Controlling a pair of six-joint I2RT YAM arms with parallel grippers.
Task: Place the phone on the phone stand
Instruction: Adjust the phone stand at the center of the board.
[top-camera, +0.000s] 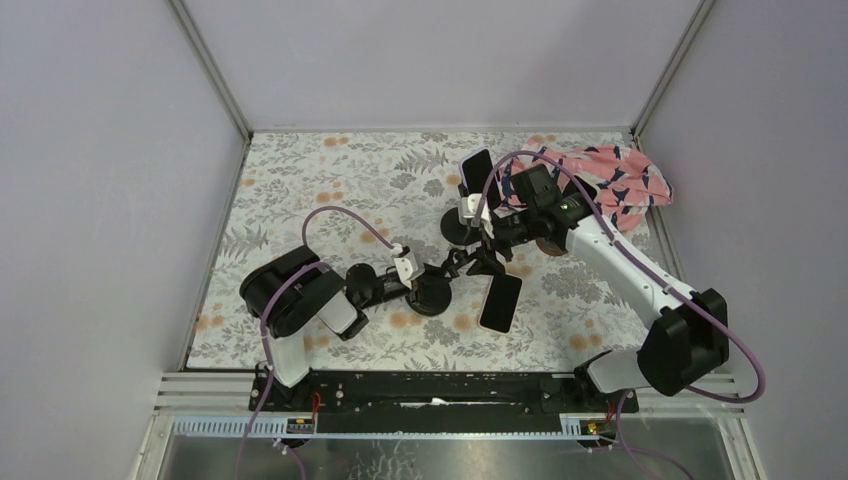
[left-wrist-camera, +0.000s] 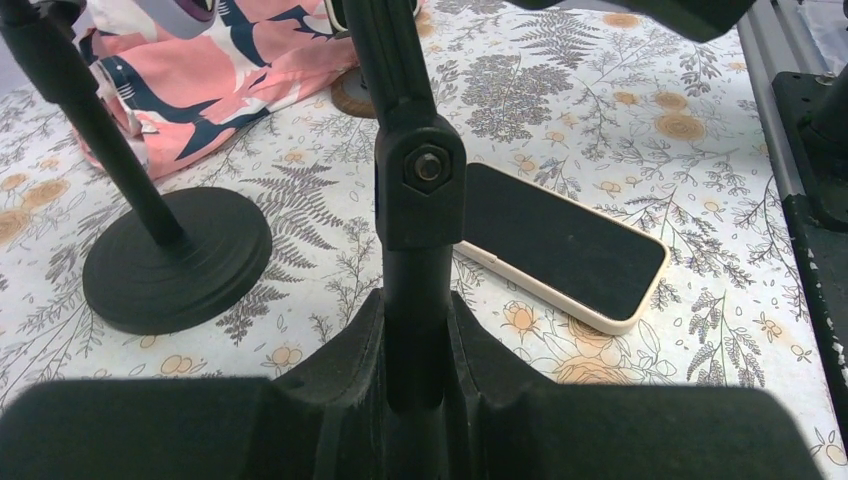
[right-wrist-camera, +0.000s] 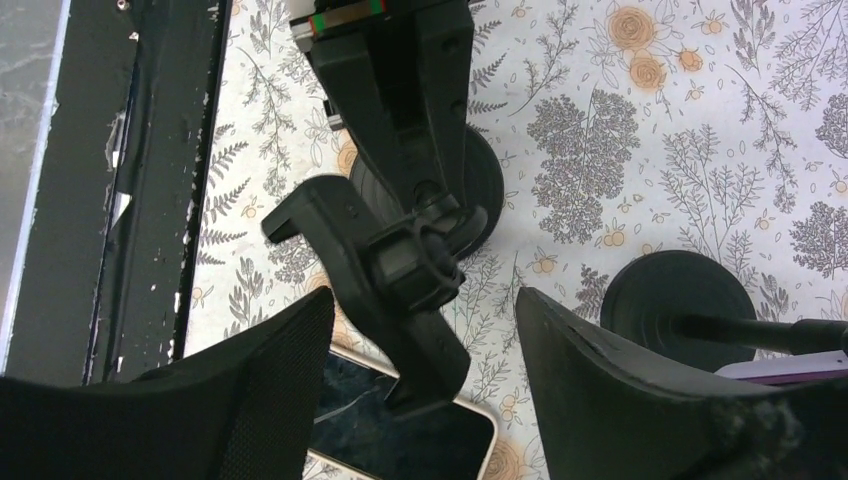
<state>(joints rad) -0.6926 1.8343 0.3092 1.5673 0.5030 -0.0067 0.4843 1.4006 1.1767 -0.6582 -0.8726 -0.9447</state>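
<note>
The phone (top-camera: 501, 302) is dark-screened in a cream case. It lies flat on the floral cloth just right of the black phone stand (top-camera: 432, 296). My left gripper (top-camera: 441, 272) is shut on that stand's upright pole (left-wrist-camera: 418, 200), with the phone (left-wrist-camera: 560, 245) beyond it to the right. My right gripper (top-camera: 487, 250) hangs open over the stand's clamp head (right-wrist-camera: 400, 270). Its fingers (right-wrist-camera: 250, 390) straddle the clamp without touching it. Part of the phone (right-wrist-camera: 400, 440) shows below the clamp.
A second black stand (top-camera: 462, 232) behind carries another phone (top-camera: 477, 178); its round base (left-wrist-camera: 175, 260) is left of the held pole. A pink patterned cloth (top-camera: 610, 185) lies at the back right, with a round wooden disc (left-wrist-camera: 352, 95) beside it. The black base rail (top-camera: 430, 385) runs along the near edge.
</note>
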